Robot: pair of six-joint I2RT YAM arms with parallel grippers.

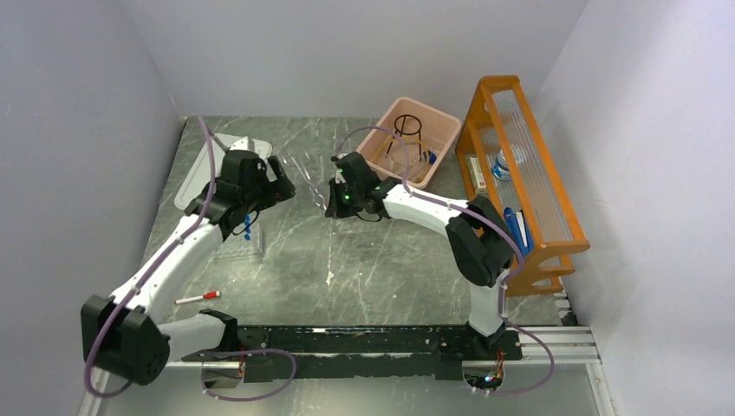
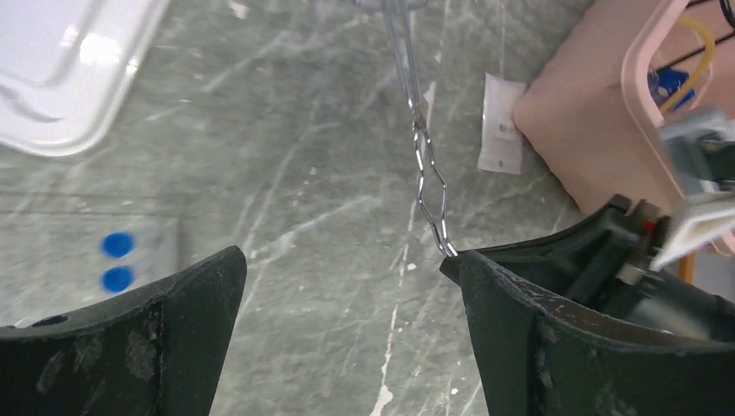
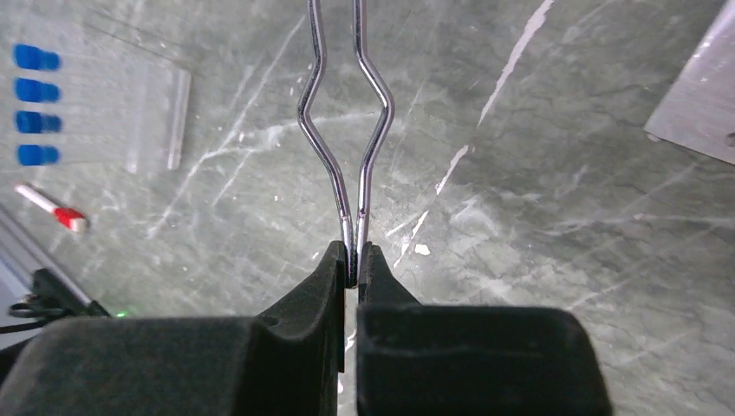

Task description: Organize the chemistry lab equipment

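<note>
**Right tool** (image 3: 354, 264): clamped narrow on the very ends of the metal tongs (image 3: 351, 221), both wire arms pinched together.
**Tongs:** aloft over the tabletop (image 1: 364, 260), mid-scene, reaching left toward the left tool (image 2: 347, 277).
**Left tool:** spread wide, holding nothing. The tongs' other end is clear of its fingers.
**Likely destination:** pink bin (image 1: 446, 146), far right.
**Hazards:** the tip-only pinch may let the tongs swivel or slide free, and a hasty swing could snag an open finger.

Walled marble bench
Plain pale grey walls (image 1: 347, 52) enclose a grey-green veined marble tabletop (image 1: 373, 260); orange wooden shelf (image 1: 559, 249) stands right.
</note>
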